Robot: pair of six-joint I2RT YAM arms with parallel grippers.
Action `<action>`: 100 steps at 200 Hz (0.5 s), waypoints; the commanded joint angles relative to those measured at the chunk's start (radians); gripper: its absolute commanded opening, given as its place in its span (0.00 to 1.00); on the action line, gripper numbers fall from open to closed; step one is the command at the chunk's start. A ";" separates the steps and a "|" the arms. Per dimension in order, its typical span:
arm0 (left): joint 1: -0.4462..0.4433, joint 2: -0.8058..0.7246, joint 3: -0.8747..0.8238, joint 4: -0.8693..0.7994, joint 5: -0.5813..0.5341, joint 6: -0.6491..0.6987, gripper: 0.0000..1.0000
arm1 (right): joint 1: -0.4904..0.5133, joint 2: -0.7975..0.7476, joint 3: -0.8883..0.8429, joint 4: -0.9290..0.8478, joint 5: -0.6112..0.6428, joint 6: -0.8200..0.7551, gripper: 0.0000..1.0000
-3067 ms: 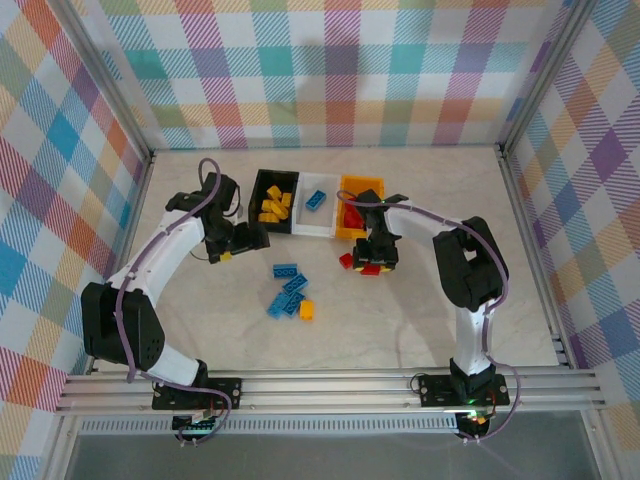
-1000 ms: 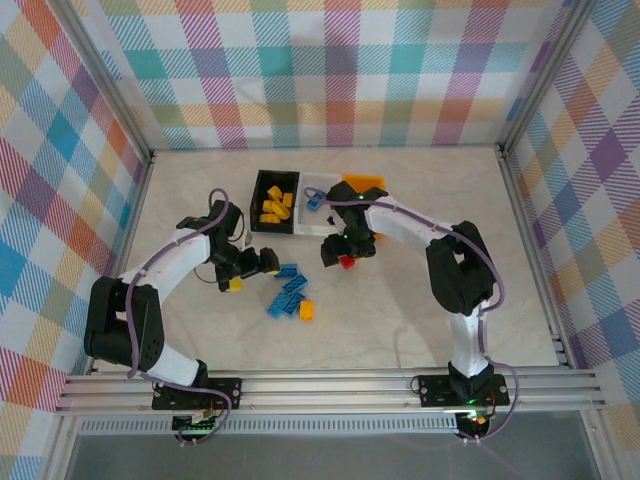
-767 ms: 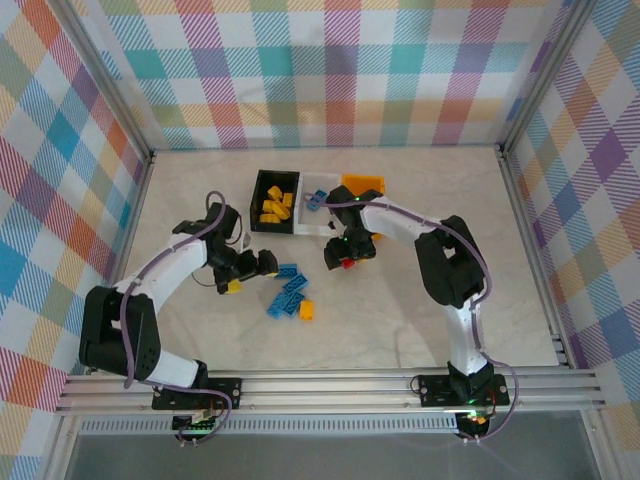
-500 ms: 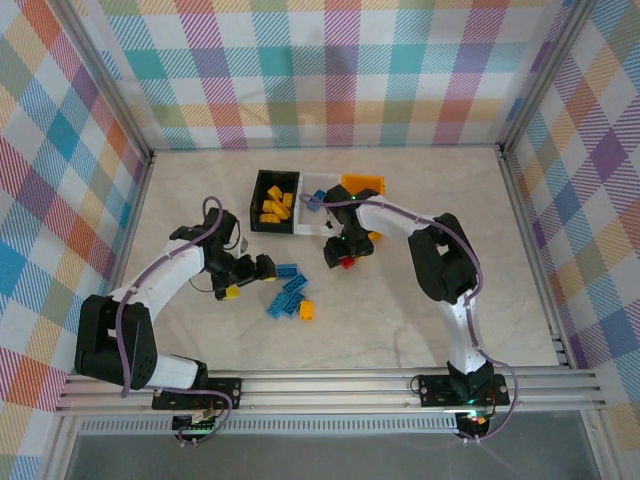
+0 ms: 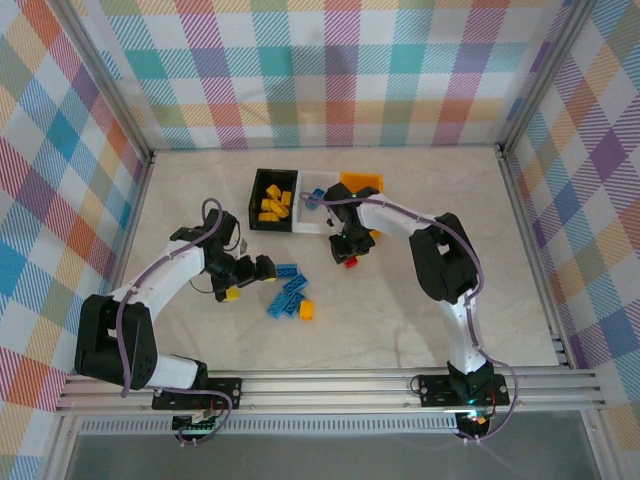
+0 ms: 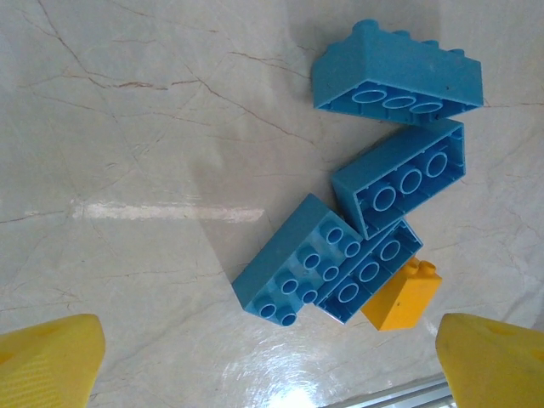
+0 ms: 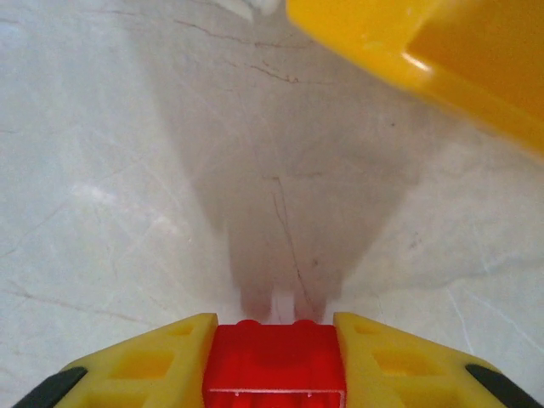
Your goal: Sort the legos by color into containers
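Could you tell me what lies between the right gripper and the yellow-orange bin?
Bare tabletop, in the right wrist view; the right gripper holds a red lego.

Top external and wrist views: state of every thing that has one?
left tool: open, above blue bricks
right tool: shut on red brick
black bin: holds yellow bricks
white bin: holds blue brick
yellow-orange bin: partly hidden, contents unclear
blue bricks: loose, clustered, unsorted
orange brick: loose, touching the blue cluster
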 commanded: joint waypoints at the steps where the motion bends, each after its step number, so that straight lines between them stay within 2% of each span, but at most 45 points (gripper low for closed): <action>1: 0.004 -0.016 -0.014 0.014 -0.014 -0.021 1.00 | -0.005 -0.096 -0.005 -0.019 -0.010 0.021 0.36; 48: 0.004 -0.015 -0.018 0.031 -0.025 -0.027 1.00 | -0.079 -0.142 0.069 -0.042 -0.081 0.049 0.37; 100: 0.003 -0.060 -0.041 0.075 -0.019 -0.051 1.00 | -0.233 0.063 0.408 -0.136 -0.146 0.061 0.37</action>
